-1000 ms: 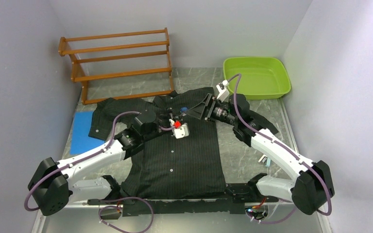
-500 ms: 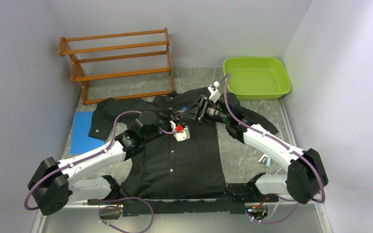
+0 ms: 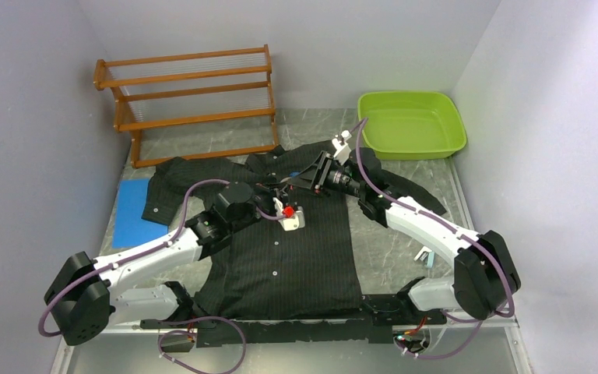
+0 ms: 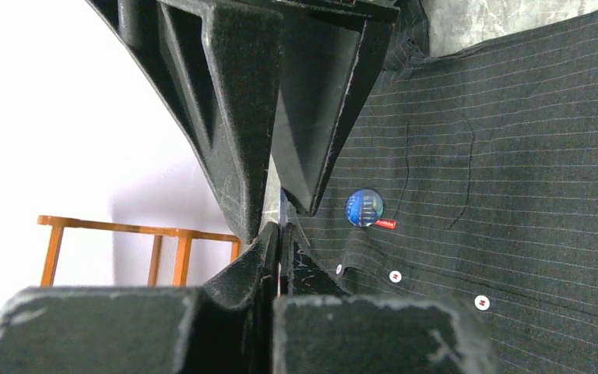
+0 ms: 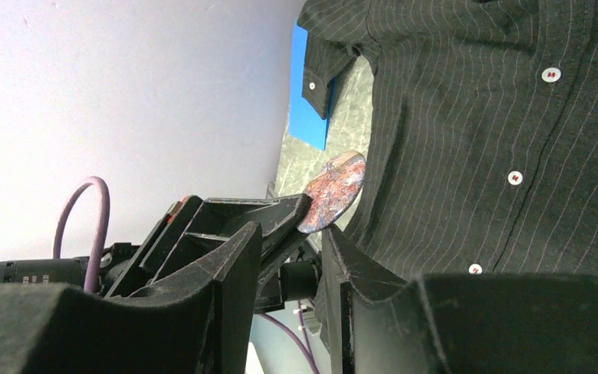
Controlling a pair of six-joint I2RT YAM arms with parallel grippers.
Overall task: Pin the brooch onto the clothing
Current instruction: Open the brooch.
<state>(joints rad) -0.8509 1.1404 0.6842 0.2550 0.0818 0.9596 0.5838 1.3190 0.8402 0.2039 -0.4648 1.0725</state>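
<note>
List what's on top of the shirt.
A round blue badge with a red tag sits on the shirt near its white buttons. The left claw, gripping a brooch, and the right claw hide the fabric beneath them.

Brooch [image 5: 335,188] partly hidden, shirt [image 5: 467,140] cut off at edges
</note>
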